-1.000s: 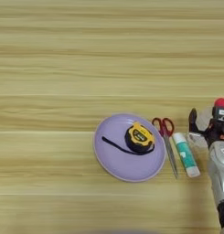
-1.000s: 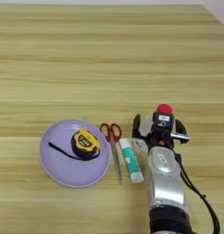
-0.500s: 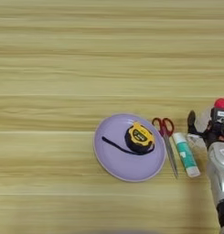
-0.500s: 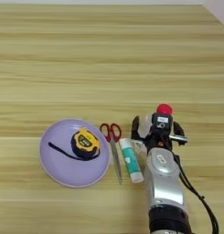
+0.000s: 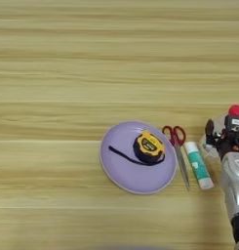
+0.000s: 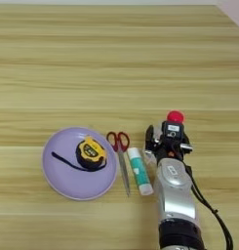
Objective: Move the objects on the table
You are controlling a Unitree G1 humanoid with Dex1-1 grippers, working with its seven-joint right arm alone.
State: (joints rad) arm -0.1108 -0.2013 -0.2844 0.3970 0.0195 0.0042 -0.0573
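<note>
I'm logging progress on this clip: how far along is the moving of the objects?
Looks done: the tape measure lies on the lilac plate. In hand: the right gripper is at the red-capped bottle, though a firm grip cannot be confirmed. Left: the scissors and glue stick lie untouched on the table beside the plate.

A round lilac plate (image 6: 62,183) lies flat on the light-wood table (image 6: 116,58), at its near side. On the plate's right half sits a yellow-black tape measure (image 6: 90,153), its dark strap trailing left. Just right of the plate lie red-handled scissors (image 6: 121,155), blades pointing near, then a white-teal glue stick (image 6: 139,170) on its side. Further right, a bottle's red cap (image 6: 175,116) shows
</note>
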